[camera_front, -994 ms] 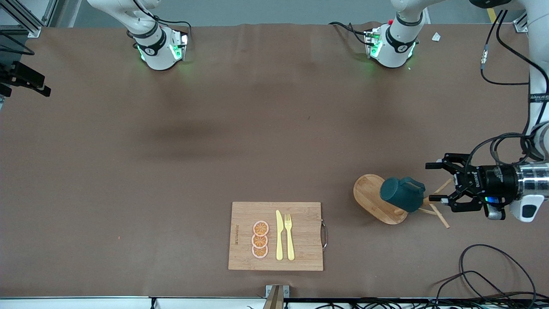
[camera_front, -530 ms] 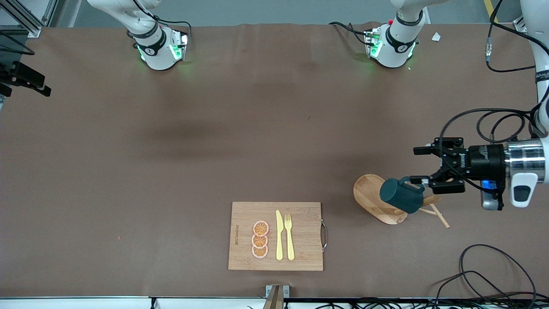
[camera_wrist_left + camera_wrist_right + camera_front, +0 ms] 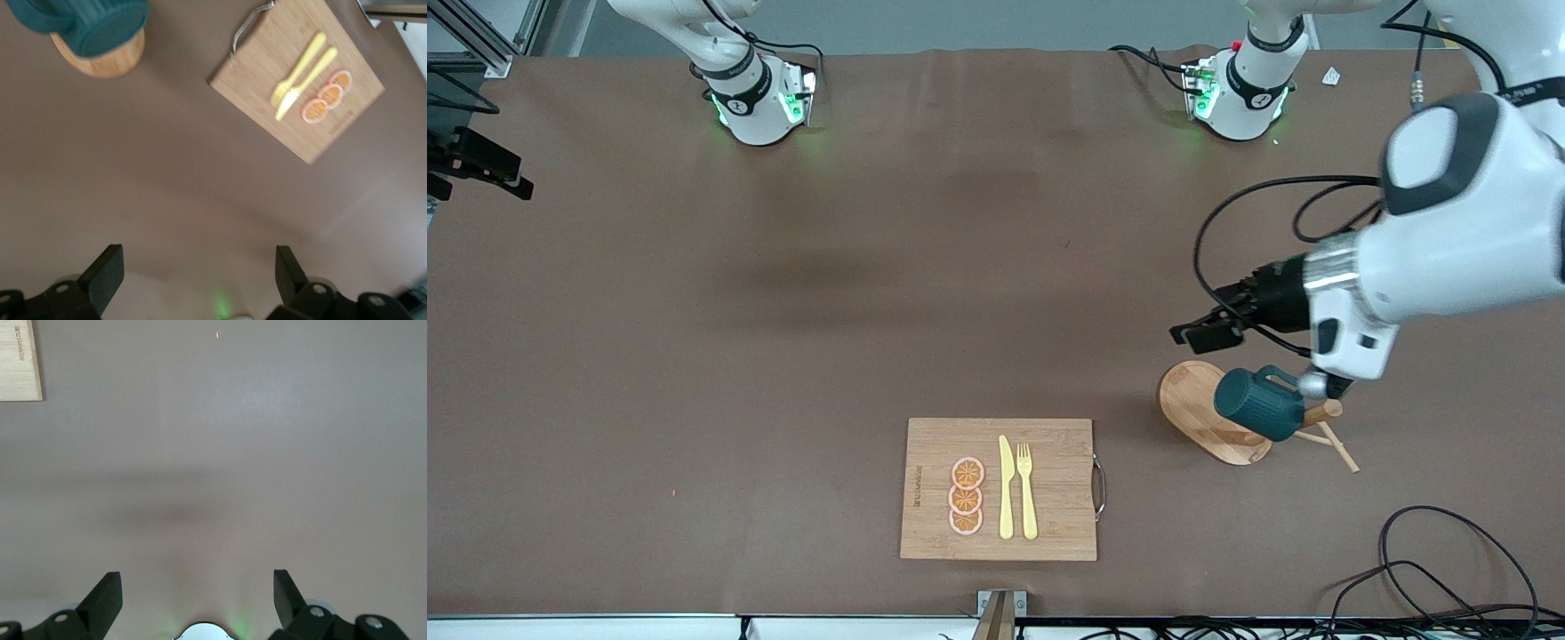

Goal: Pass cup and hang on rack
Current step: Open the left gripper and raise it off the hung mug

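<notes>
A rectangular wooden cutting board is lying nearest the camera as the ribbed dark teal cup is hanging on the light wooden mug rack, both the left gripper above it and the right gripper over bare table gaping empty.

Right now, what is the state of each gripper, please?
Left gripper: open, holding nothing, in the air above the table beside the rack where the cup hangs.
Right gripper: open, holding nothing, over bare table.

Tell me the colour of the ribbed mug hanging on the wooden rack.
Dark teal mug; clearest in the front view.
</notes>
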